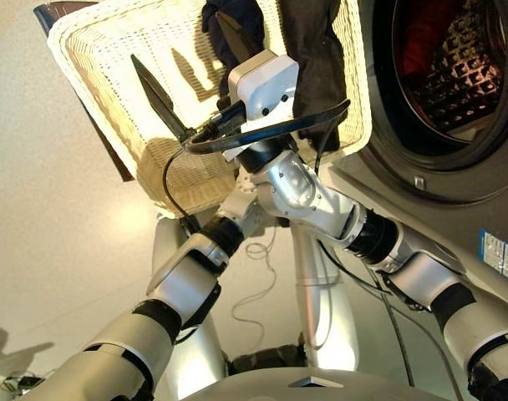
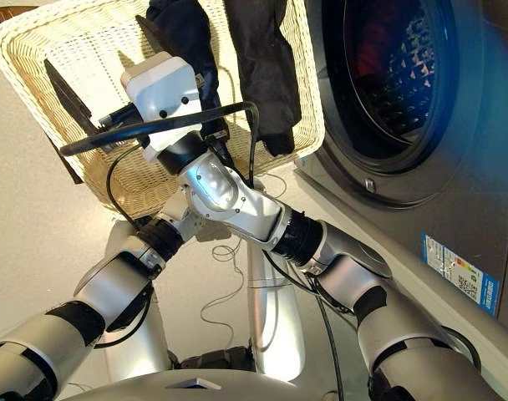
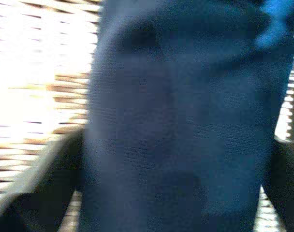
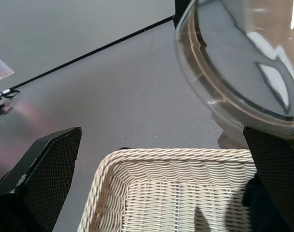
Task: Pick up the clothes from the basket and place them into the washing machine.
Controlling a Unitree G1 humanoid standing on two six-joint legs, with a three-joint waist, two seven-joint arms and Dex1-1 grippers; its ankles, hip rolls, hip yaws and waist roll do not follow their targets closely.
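Navy garment (image 3: pixel 185 125) lies lengthwise across the basket's (image 1: pixel 104 58) middle, directly between the left gripper's (image 1: pixel 187 79) spread fingers, ungrasped; right gripper (image 4: pixel 161 183) open, empty.

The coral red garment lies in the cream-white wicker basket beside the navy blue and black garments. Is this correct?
No: the coral red garment lies inside the drum of the dark grey washing machine (left eye view). The navy blue garment and black garment are in the basket.
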